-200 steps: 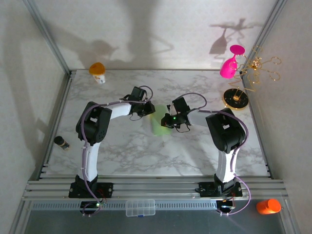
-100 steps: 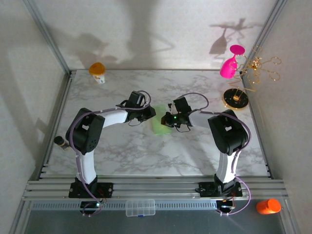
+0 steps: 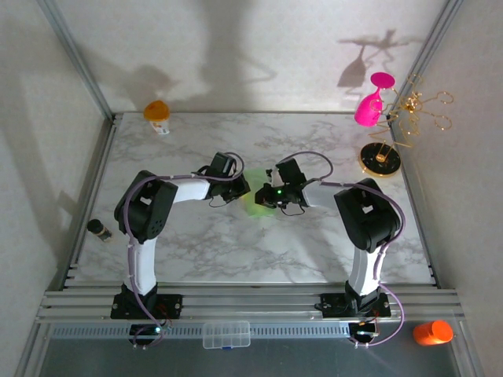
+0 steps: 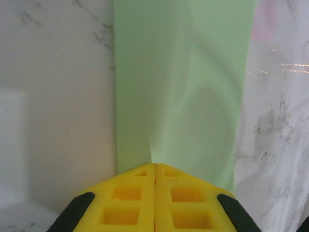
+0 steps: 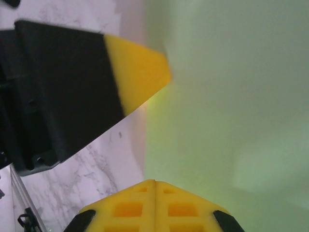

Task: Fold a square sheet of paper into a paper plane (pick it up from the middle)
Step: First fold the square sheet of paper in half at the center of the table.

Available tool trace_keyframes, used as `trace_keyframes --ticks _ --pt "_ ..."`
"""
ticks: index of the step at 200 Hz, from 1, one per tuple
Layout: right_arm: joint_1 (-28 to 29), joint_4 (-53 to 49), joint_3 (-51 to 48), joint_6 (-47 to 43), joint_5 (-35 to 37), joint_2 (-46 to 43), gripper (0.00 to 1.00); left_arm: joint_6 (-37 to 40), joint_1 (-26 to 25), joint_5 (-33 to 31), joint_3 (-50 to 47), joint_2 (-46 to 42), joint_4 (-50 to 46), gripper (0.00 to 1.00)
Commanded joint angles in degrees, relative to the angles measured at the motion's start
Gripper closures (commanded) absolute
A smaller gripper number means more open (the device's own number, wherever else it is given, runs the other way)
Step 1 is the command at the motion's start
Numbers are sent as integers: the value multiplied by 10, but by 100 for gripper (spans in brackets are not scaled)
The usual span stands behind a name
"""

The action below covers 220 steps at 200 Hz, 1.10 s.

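Observation:
The pale green sheet of paper (image 3: 255,206) lies mid-table between my two grippers. In the left wrist view the paper (image 4: 183,87) runs ahead as an upright band, with a soft crease rising from my left gripper (image 4: 155,165), whose yellow fingers are shut on its near edge. My right gripper (image 5: 155,181) is likewise shut on the paper (image 5: 227,96) from the opposite side. From above, the left gripper (image 3: 240,188) and right gripper (image 3: 267,195) nearly face each other. One left finger (image 5: 140,72) touches the paper's edge. No paper plane shape is in view.
An orange-capped bottle (image 3: 157,115) stands at the back left, a small dark bottle (image 3: 99,229) at the left edge. A pink glass (image 3: 369,106) hangs on the gold stand (image 3: 380,159) at the back right. A clear box (image 3: 225,334) and an orange object (image 3: 432,332) sit on the front rail.
My left gripper has slid slightly toward the front at the paper's left edge and closed. The left elbow has swung. The right gripper has stayed shut in place.

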Motion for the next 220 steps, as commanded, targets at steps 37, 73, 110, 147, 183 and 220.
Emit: trace_keyframes --ticks 37,73,110,147,183,220 --pt "30 -20 53 -1 -14 48 96 -8 -2 -18 7 10 -11 93" --pt "36 -30 50 0 -14 63 97 -12 -1 -20 4 6 -9 93" --pt "44 -53 30 -15 -13 53 97 -16 0 -25 2 10 -10 93" --pt "49 -84 -1 -27 -8 27 97 -15 1 -30 2 14 -13 93" --pt "49 -84 -22 -29 -8 -19 97 -1 1 -25 11 11 -15 93" --pt "37 -46 -28 -6 47 -70 95 30 -2 3 43 -11 -25 86"
